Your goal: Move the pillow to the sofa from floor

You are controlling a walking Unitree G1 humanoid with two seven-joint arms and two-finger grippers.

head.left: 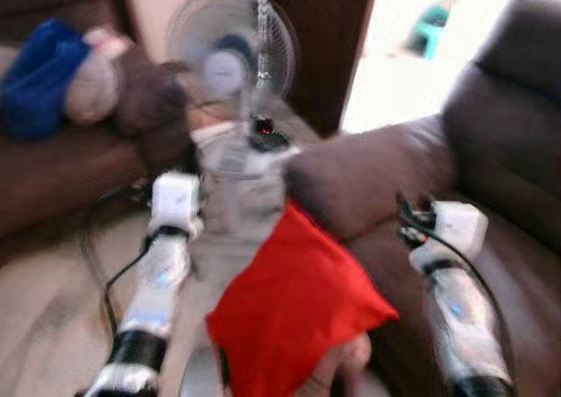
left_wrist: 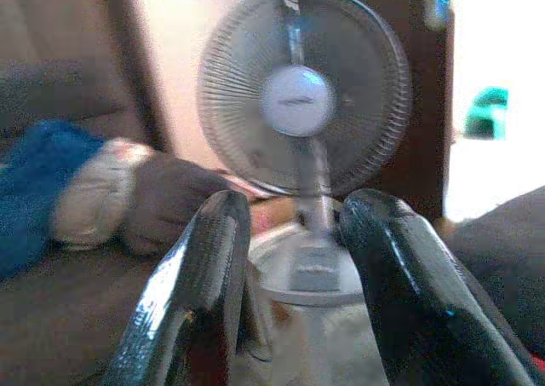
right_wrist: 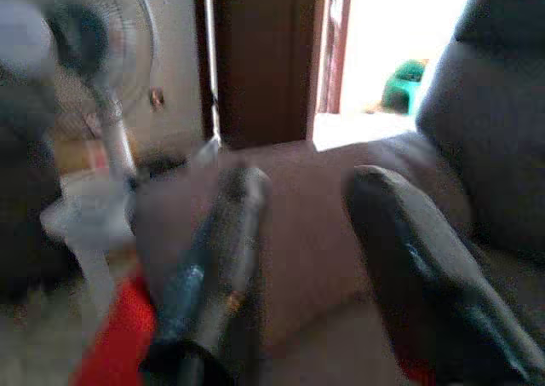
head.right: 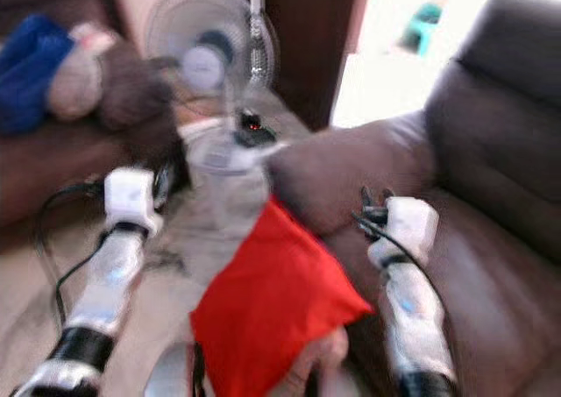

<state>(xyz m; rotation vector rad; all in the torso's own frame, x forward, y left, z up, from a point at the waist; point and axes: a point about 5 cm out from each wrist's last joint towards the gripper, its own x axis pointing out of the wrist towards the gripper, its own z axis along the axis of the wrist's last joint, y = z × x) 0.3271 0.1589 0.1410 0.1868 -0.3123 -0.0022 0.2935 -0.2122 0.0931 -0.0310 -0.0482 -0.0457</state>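
- Right now the red pillow [head.left: 294,314] is low down in the middle, between the two arms, and its right corner is just by the front edge of the brown sofa [head.left: 491,178]
- Something pinkish shows under the pillow at the bottom, but it is too blurry to say what it is or what holds the pillow up
- Up front, the left gripper [left_wrist: 294,271] is open a little with nothing in it, and it points at the white fan [head.left: 232,46]
- Over on the other side, the right gripper [right_wrist: 306,258] is open too, with nothing in it, and it points at the sofa arm [head.left: 351,173]
- To do this well, I think the robot should turn toward the sofa seat, away from the fan
- It should watch the black cord [head.left: 101,248] on the left arm
- Also, the pictures are blurry, so going slow looks like a good idea
- Last, the pillow should land flat on the seat, not on the edge, or it may slide off
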